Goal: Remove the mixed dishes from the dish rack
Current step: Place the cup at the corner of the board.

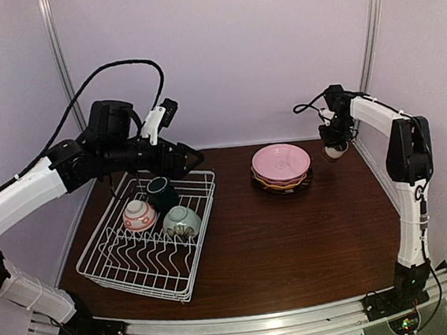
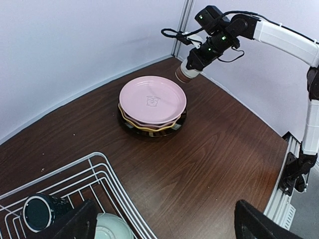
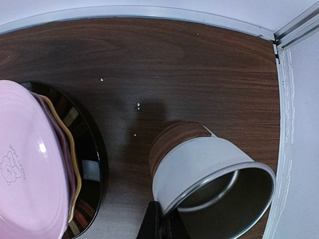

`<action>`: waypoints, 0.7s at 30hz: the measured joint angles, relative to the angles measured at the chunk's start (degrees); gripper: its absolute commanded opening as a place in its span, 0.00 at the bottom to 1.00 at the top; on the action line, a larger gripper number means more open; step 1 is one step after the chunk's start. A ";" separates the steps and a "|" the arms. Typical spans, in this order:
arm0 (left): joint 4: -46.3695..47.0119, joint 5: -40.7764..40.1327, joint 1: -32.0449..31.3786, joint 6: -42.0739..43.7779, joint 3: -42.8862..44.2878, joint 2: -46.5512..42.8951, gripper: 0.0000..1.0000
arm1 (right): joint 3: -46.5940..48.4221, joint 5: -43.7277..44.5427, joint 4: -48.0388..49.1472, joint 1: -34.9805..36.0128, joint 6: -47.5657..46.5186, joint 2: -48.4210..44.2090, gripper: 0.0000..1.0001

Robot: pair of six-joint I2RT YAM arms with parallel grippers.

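Observation:
The white wire dish rack (image 1: 147, 238) stands at the left with a dark green cup (image 1: 163, 193), a white-red patterned bowl (image 1: 139, 215) and a pale green bowl (image 1: 182, 220) inside. The plates sit stacked, light pink on top (image 1: 281, 162). My left gripper (image 1: 191, 159) hovers over the rack's far right corner, open and empty, its fingers (image 2: 75, 224) wide apart. My right gripper (image 1: 334, 143) is shut on the rim of the beige-brown cup (image 3: 204, 164), held tilted low over the table's far right corner, right of the plates. I cannot tell if it touches the wood.
The dark wood table (image 1: 294, 240) is walled at the back and right, close to the held cup (image 2: 188, 71). The rack's corner (image 2: 107, 172) lies just under my left gripper. The plate stack (image 2: 152, 99) stands between the two arms.

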 measured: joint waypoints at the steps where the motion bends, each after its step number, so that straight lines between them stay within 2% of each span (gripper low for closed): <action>1: 0.00 -0.04 0.00 0.00 0.00 0.15 0.97 | 0.24 0.20 0.04 0.00 0.00 0.76 0.00; 14: -0.04 -0.94 0.00 0.04 0.02 1.51 0.97 | 7.50 2.03 -0.52 0.00 0.00 8.37 0.00; 21: -0.07 -1.29 0.00 0.04 0.02 2.25 0.97 | 7.82 2.08 -0.57 0.00 -0.02 9.66 0.00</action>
